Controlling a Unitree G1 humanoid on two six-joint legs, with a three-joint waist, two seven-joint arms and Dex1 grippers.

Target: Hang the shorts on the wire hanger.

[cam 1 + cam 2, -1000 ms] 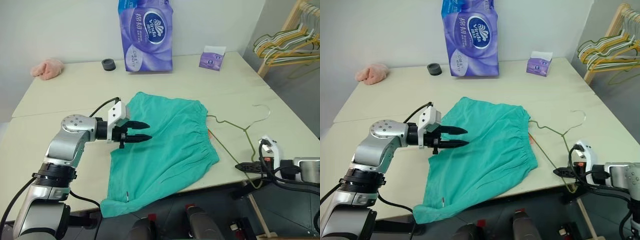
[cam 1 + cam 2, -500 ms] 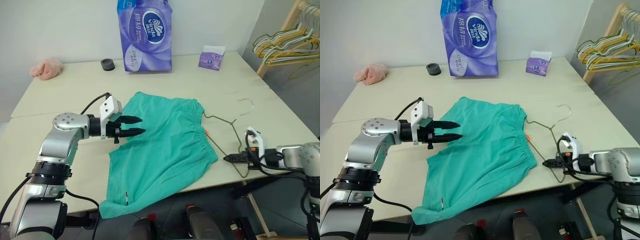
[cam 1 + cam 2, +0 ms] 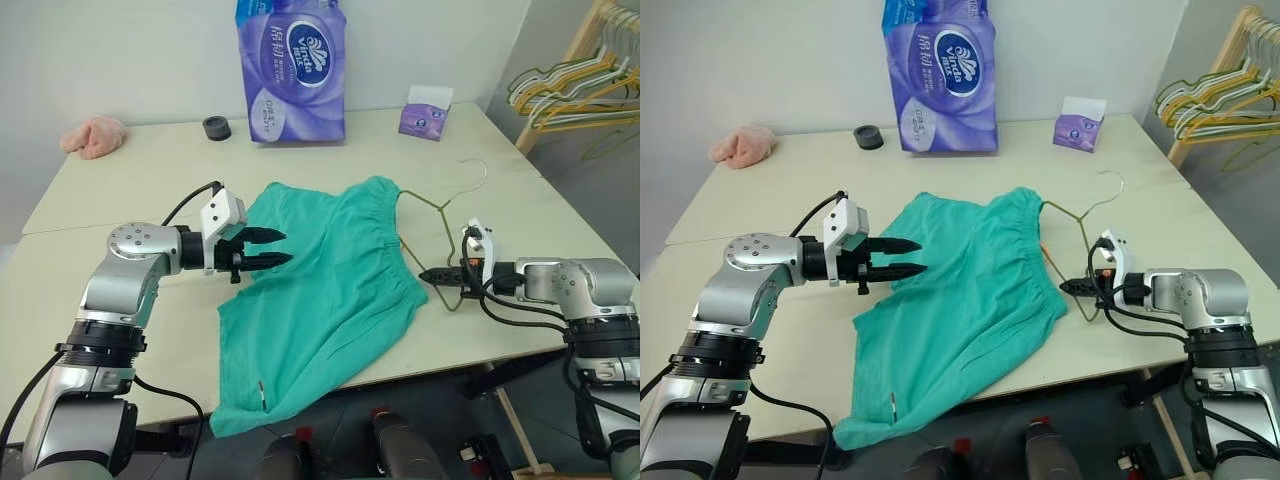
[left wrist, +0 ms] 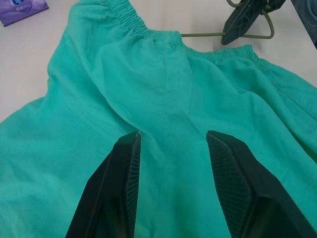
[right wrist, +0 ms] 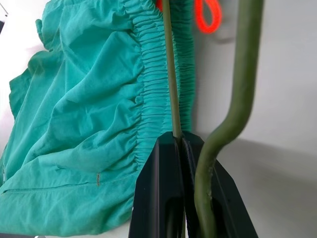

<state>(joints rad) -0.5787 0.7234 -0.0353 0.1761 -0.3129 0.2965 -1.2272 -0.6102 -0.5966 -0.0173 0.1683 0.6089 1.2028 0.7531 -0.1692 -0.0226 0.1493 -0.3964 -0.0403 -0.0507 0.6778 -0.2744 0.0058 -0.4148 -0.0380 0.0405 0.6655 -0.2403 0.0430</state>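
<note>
Shorts (image 3: 325,285), one pair; one wire hanger (image 3: 437,215) pinched in right hand (image 3: 432,275); left hand (image 3: 272,247) half-spread, empty.

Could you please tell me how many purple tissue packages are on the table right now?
2: a tall purple tissue pack stands at the table's far edge, and a small purple tissue box sits to its right, near the far right corner.

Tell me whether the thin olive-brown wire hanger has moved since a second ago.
Yes. The thin olive-brown wire hanger, pinched by the right gripper, has slid across the table toward the purple tissue box and up against the teal-green shorts waistband.
</note>
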